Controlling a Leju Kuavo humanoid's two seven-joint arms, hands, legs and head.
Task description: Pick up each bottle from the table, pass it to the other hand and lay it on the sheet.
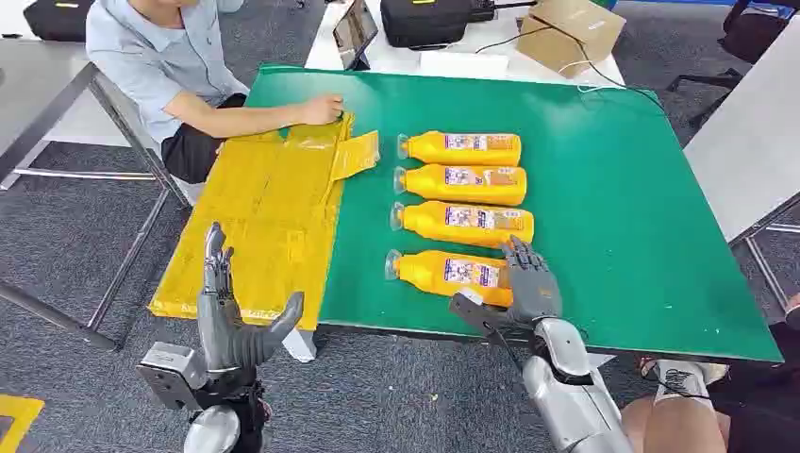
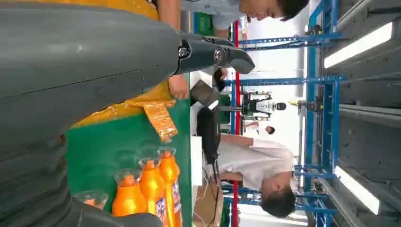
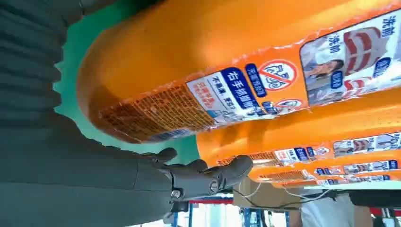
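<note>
Setting: robotics lab / test hall.
Work table (image 1: pixel 585 170) with green cover stands on grey carpet tile (image 1: pixel 57 245). Behind it, a white bench carries a black equipment case (image 1: pixel 425 19), a cardboard box (image 1: pixel 569 33), a tablet (image 1: pixel 356 31) and loose cables. Left wrist view: blue metal framing (image 2: pixel 309 94), long ceiling strip lights (image 2: pixel 357 45), a humanoid robot (image 2: pixel 257 105) standing in the background, seated people nearby.

Left hand (image 1: pixel 231 316) raised, fingers spread; right hand (image 1: pixel 525 283) reaches forward, fingers apart.

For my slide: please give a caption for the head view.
Right hand reaches the nearest orange plastic bottle on the green table.
</note>
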